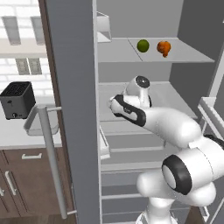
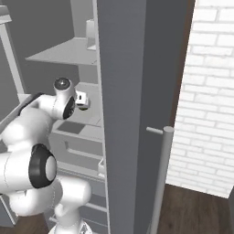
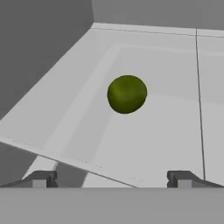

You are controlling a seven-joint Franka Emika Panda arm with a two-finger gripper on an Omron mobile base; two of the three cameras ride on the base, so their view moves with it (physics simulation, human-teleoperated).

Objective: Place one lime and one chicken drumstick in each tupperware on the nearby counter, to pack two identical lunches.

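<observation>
In the left base view, at 9 o'clock, a dark toaster sits on the pale grey table above brown cabinets, with a clear tupperware just beside it toward 3 o'clock, partly behind the silver bar handle of the open grey fridge door. Past the door, inside the fridge, an upper shelf at 1 o'clock carries a lime and, just beside it toward 3 o'clock, an orange-brown drumstick, the two close but apart. The white arm reaches from 5 o'clock into the compartment beneath that shelf. In the right base view the arm's wrist sits at 9 o'clock beside the fridge door's edge. In the hand view a lime rests on a pale fridge shelf slightly toward 1 o'clock from centre, and the claw at 6 o'clock has its two fingertips spread wide with nothing between them, well short of the fruit.
</observation>
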